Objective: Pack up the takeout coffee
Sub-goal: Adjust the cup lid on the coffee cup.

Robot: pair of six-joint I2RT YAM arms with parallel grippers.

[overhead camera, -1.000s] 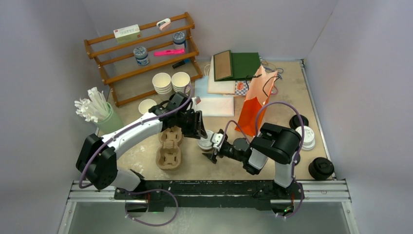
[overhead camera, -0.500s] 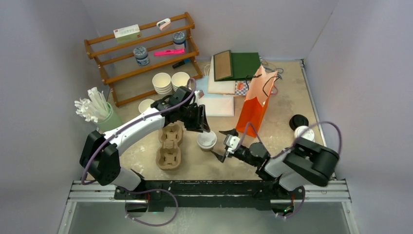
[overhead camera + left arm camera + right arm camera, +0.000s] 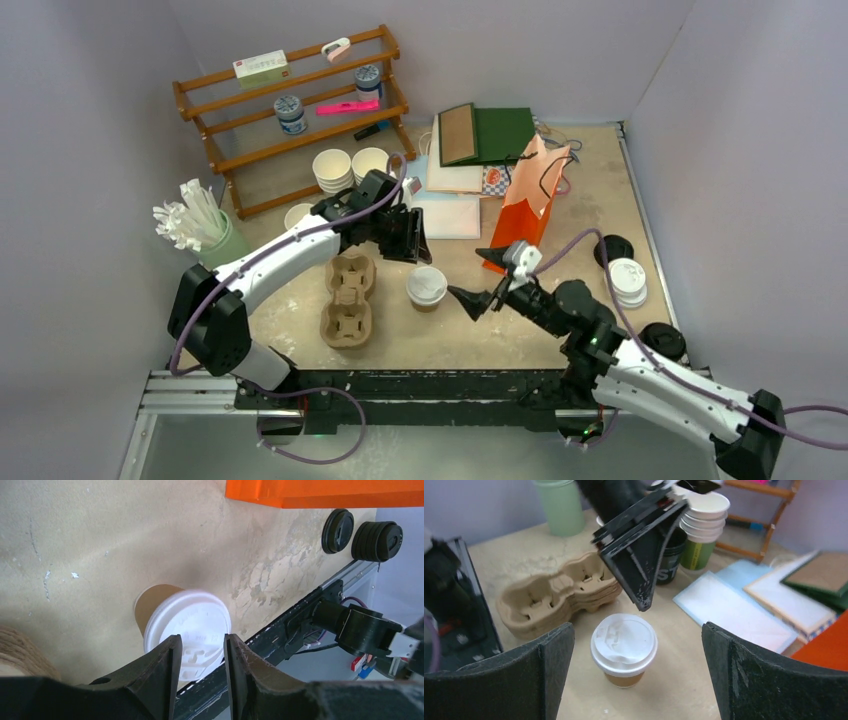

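A brown kraft takeout coffee cup with a white lid point(image 3: 427, 286) stands upright on the table, right of the cardboard cup carrier point(image 3: 348, 300). My left gripper point(image 3: 414, 248) hovers just behind and above it, jaws a little apart and empty; in the left wrist view point(image 3: 200, 642) the lid point(image 3: 187, 627) shows below the fingers. My right gripper point(image 3: 478, 296) is wide open to the cup's right, apart from it. In the right wrist view point(image 3: 638, 640) the cup point(image 3: 624, 650) stands between and beyond the fingers.
An orange paper bag point(image 3: 525, 210) stands behind the right gripper. White lids point(image 3: 628, 280) and black lids point(image 3: 660, 343) lie at the right. Stacked white cups point(image 3: 333, 168), an open cup point(image 3: 298, 215), a green straw holder point(image 3: 205, 240) and a wooden rack point(image 3: 290, 110) are at the back left.
My right arm has swung out to the right and its gripper has drawn back from the cup. My left gripper has pulled up and back. The lidded cup stays put.
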